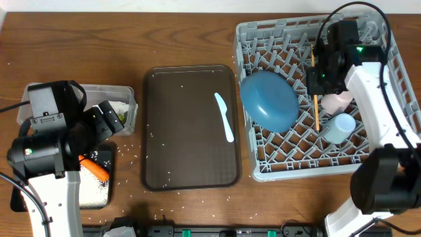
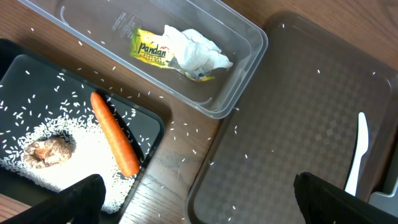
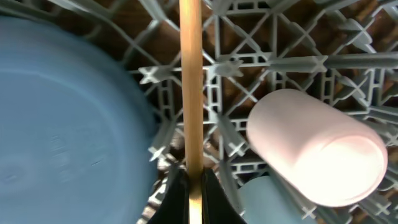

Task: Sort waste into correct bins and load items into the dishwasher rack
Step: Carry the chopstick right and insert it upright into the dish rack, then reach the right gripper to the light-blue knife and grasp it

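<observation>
My right gripper point(image 1: 316, 82) is shut on the wooden chopsticks point(image 3: 190, 81), held over the grey dishwasher rack point(image 1: 395, 79). In the rack lie a blue plate or bowl point(image 1: 268, 100), a pink cup point(image 3: 317, 146) and a blue cup point(image 1: 340, 127). My left gripper point(image 2: 196, 202) is open and empty above the gap between the black tray-bin point(image 2: 18, 62) and the brown tray. The carrot point(image 2: 115, 142), white rice point(image 2: 87, 152) and a brown lump point(image 2: 48, 151) lie in the black bin. The yellow wrapper point(image 2: 151, 51) and white napkin point(image 2: 196, 51) lie in the clear tub point(image 2: 239, 93). The white plastic knife point(image 1: 225, 116) lies on the brown tray.
The dark brown serving tray point(image 1: 191, 125) sits at the table's middle with scattered rice grains on it. More loose grains lie on the wood point(image 2: 186, 134) between the bins and the tray.
</observation>
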Motion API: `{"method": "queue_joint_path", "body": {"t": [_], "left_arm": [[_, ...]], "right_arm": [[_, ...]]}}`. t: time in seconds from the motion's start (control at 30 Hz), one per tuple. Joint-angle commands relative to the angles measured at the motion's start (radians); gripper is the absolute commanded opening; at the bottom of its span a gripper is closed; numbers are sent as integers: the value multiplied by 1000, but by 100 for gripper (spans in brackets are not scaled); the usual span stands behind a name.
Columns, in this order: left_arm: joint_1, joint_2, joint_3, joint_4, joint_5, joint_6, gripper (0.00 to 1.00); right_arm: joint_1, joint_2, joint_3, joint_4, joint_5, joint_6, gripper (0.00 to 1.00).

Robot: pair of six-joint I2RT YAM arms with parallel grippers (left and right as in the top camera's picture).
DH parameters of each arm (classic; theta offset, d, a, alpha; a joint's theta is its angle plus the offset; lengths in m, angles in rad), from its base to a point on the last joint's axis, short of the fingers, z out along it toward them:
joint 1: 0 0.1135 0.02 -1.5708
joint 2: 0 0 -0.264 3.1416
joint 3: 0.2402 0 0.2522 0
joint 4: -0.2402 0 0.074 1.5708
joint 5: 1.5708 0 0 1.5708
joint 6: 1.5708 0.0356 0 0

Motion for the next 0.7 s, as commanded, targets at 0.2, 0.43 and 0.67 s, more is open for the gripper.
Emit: {"method": "queue_joint_path", "body": {"t": [0.2,0.43,0.67], "left_arm": [[5,6,10,-3,-12,-1,98],[5,6,10,-3,-12,-1,98],[5,6,10,-3,-11,-1,98]], "right_arm": [[27,0,21,21,-81,-22,49],[190,-108,30,24,-289,11,47],[547,-100,28,95,-71,161,38]]}}
